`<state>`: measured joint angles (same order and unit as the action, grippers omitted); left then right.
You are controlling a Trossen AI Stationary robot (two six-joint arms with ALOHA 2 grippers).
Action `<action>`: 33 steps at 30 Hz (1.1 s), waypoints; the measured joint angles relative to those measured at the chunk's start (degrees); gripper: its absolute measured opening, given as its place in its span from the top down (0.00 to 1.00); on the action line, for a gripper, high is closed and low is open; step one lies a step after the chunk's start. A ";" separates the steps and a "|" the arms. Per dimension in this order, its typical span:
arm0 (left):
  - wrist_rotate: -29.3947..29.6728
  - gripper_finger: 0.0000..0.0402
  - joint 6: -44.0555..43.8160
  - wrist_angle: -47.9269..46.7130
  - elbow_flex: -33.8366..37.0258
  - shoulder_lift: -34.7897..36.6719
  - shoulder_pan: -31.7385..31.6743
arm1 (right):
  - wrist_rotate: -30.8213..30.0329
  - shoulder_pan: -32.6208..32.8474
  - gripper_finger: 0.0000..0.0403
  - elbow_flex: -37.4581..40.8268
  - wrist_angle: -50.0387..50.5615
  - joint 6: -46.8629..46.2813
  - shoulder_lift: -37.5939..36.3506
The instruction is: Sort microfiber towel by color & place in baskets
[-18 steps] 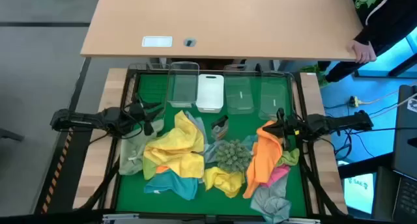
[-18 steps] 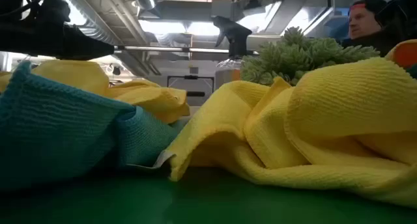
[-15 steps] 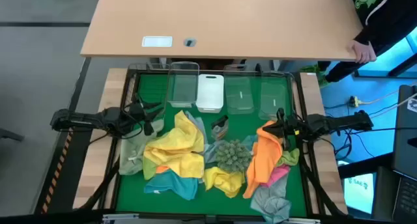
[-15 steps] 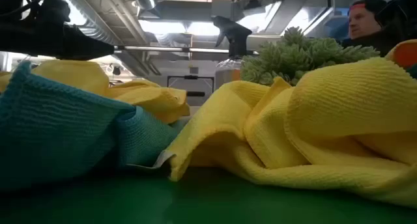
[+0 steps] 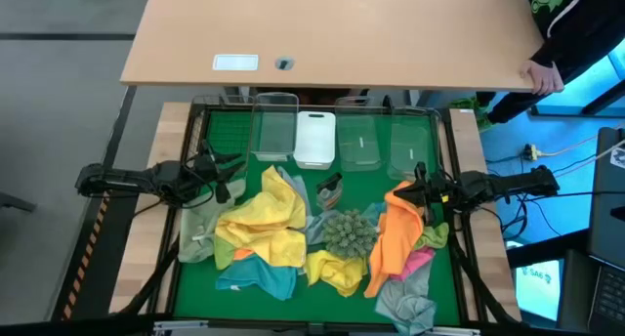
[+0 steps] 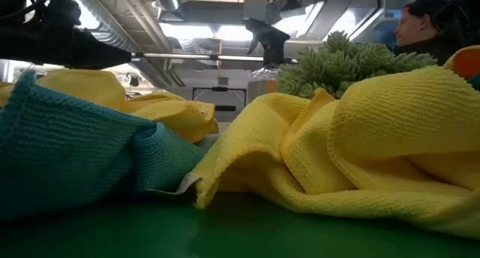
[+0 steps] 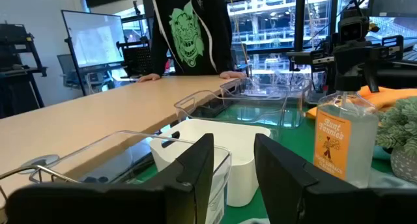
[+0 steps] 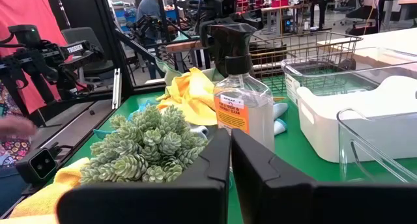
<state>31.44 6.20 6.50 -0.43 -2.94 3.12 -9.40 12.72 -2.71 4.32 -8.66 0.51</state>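
Note:
Microfiber towels lie heaped on the green mat: yellow (image 5: pixel 264 219), orange (image 5: pixel 395 236), teal (image 5: pixel 256 274), grey (image 5: pixel 405 302), pink (image 5: pixel 420 262) and a pale grey-green one (image 5: pixel 195 233). The baskets stand in a row at the far side: a clear one (image 5: pixel 275 126), the white one (image 5: pixel 314 139) and two more clear ones (image 5: pixel 358 141) (image 5: pixel 405 148). My left gripper (image 5: pixel 223 177) (image 7: pixel 233 146) hovers open at the left, above the yellow heap's edge. My right gripper (image 5: pixel 418 185) (image 8: pixel 230 136) is shut above the orange towel's far end, with nothing showing between its fingers.
A spiky grey-green ball (image 5: pixel 347 233) sits mid-mat among the towels, and a spray bottle (image 5: pixel 329 189) stands just beyond it. A wooden table (image 5: pixel 332 33) lies past the baskets, with a person's hand (image 5: pixel 544 77) on its right edge. Black frame rails border the mat.

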 joint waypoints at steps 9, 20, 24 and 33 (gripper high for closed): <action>0.00 0.74 0.00 0.00 0.00 0.00 0.02 | 0.02 -0.01 0.96 -0.01 0.00 0.01 0.00; 0.00 0.74 0.00 0.00 0.00 0.00 0.01 | -0.52 0.00 0.96 -0.01 -0.11 10.15 0.00; 0.00 0.74 0.00 0.00 0.01 0.00 0.00 | -0.53 0.01 0.96 -0.01 -0.12 10.46 -0.02; 0.09 0.74 2.12 0.00 0.00 0.00 0.02 | -3.62 -0.01 0.96 0.10 -1.10 10.55 -0.02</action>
<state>31.53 8.32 6.50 -0.43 -2.94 3.14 -13.03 12.71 -2.61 3.23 1.89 0.50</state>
